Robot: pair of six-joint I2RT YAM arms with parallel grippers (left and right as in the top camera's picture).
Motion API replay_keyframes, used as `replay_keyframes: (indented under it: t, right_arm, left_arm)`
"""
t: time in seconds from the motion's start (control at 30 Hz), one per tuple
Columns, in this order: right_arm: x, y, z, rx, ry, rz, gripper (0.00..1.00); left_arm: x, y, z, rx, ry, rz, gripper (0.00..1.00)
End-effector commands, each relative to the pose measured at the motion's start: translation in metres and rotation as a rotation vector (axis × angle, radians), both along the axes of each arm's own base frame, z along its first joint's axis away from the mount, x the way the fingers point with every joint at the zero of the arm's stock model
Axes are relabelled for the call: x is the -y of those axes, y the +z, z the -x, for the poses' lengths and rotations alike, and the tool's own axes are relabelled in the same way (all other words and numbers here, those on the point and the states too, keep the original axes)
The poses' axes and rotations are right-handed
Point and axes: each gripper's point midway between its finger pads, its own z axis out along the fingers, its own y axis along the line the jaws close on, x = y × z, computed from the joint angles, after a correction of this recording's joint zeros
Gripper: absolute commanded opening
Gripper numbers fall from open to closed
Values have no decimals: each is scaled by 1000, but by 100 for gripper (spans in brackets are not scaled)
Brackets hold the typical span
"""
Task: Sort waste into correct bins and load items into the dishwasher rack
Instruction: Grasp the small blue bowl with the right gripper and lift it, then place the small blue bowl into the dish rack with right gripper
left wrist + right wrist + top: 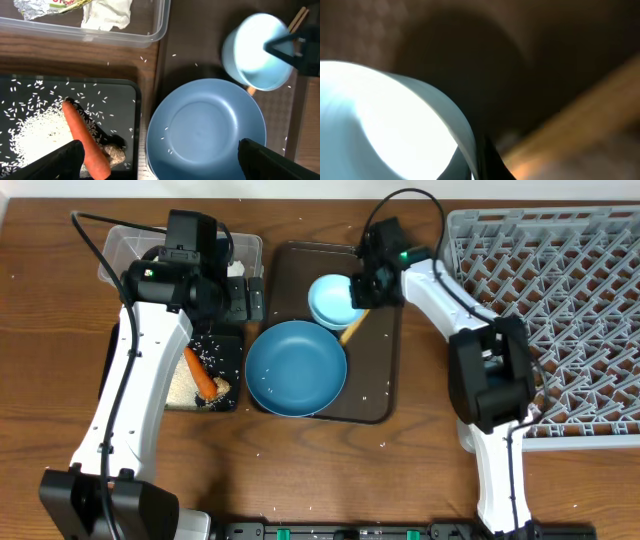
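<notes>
The wooden worktop (300, 470) carries a clear tub (118, 250) at the far left, with a black tray (228, 355) just on its near side. A brown tray (385, 370) lies mid-worktop and a grey rack (560, 290) fills the right. Loose rice grains (144, 59) dot the wood.

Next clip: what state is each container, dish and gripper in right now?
Clear rectangular plastic tub: holds white crumpled paper and crumpled yellow-green wrapper.
Shallow black rectangular tray: holds white rice grains, orange carrot, small brown lump.
Large dark-blue bowl: upright, few grains inside.
Small light-blue bowl: upright, looks empty.
Grey lattice plastic rack: nothing visible inside.
Left gripper: fingers open, empty.
Right gripper: at small bowl's rim, grip unclear.
</notes>
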Motion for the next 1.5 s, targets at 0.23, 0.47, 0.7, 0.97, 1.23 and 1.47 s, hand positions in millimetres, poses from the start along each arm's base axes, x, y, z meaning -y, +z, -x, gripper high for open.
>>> replay_keyframes:
  t: [0.23,0.47,0.7,0.97,1.23,1.47]
  right_arm:
    - [202,276,-15,568,-452,411,1]
    - [336,319,18,602,-812,905,1]
    - [387,293,3,478,-805,1281,1]
    - [403,239,-24,311,-708,1554,1]
    - [386,189,-44,253,-535,1529,1]
    - [354,182,-53,281,-471,1519,1]
  left_arm:
    - [1,-1,0,-6,-12,-2,98]
    - [1,-1,0,-6,-11,-2,98]
    - [1,-1,0,-6,-11,-2,98]
    - [1,-1,0,-6,-12,-2,98]
    - [1,-1,0,-6,-11,-2,98]
    - [1,-1,0,-6,-11,-2,98]
